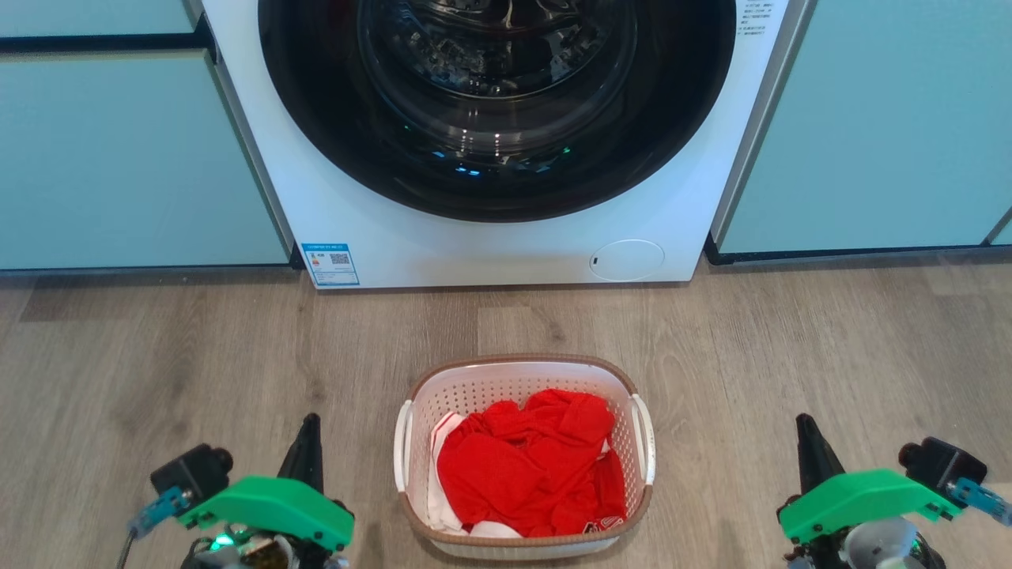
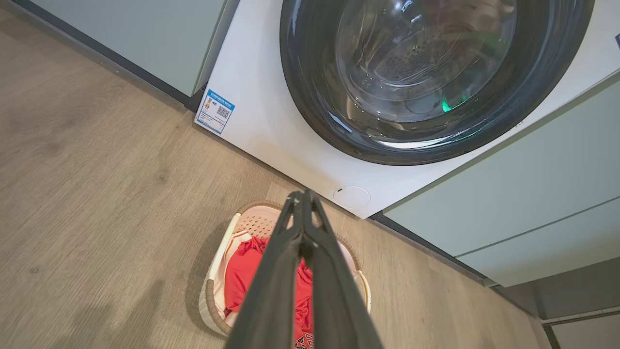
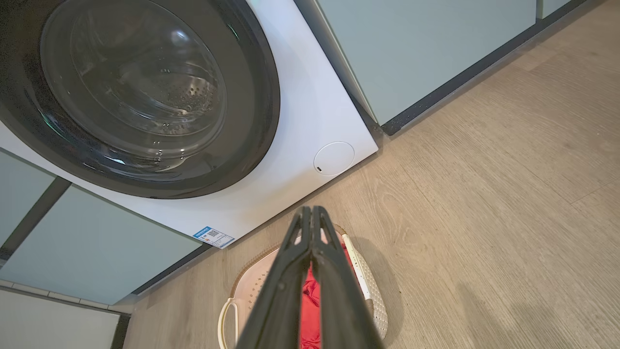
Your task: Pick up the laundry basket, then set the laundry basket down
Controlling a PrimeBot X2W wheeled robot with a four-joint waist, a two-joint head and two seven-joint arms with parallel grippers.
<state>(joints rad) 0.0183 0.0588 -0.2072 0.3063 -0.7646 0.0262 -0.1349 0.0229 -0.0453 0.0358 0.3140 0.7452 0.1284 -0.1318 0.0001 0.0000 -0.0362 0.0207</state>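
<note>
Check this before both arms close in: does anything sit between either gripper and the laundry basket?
Nothing visible does. Just wood floor lies between the left gripper and the laundry basket, and between the right gripper and it. Both are shut.

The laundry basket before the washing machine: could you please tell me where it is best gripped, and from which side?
Likely by its white handles: left tool on the left handle, right tool on the right handle, each from outside. The laundry basket sits upright between them, handles facing outward; red clothes fill its middle.
</note>
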